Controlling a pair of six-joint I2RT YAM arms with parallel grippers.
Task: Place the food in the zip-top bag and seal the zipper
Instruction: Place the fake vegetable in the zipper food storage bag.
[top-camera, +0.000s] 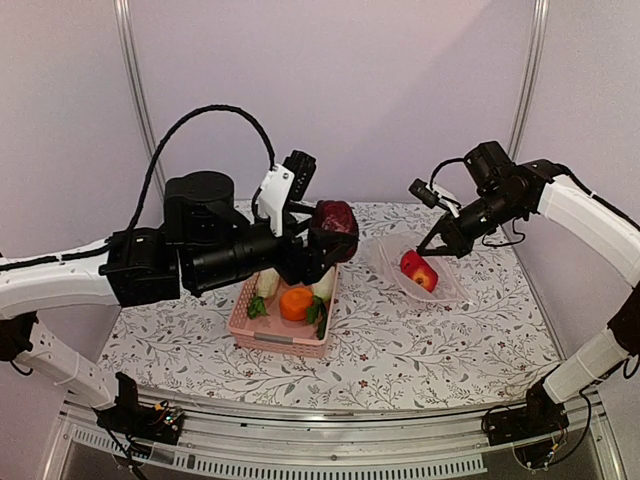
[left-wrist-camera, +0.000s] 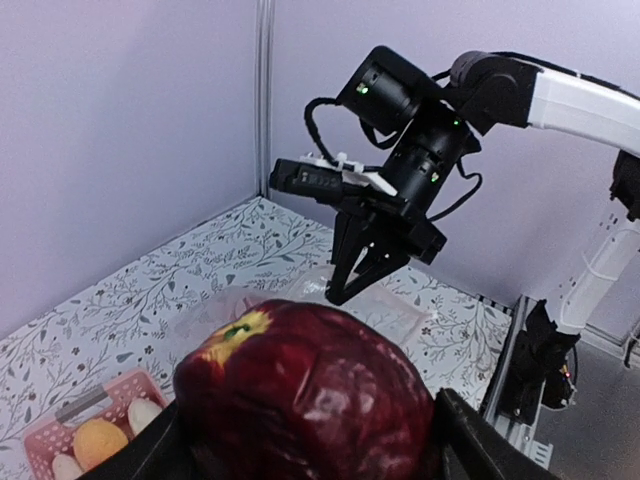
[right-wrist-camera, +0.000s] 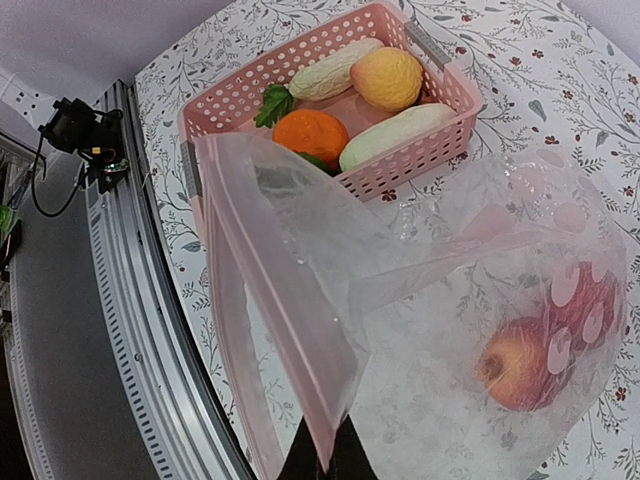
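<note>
Possibly the dark-red toy apple (left-wrist-camera: 300, 390) clamped in left gripper (top-camera: 322, 245) snags the floppy clear plastic bag (right-wrist-camera: 450, 330) mouth that right gripper (top-camera: 437, 243) pinches.

crinkly clear plastic bag (right-wrist-camera: 430, 300), glossy apple (left-wrist-camera: 310, 400)

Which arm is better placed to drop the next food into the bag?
Left. The left gripper holds a dark red apple above the basket, near the bag. The right gripper is shut on the bag's edge and holds its mouth open, so it is not free.
</note>
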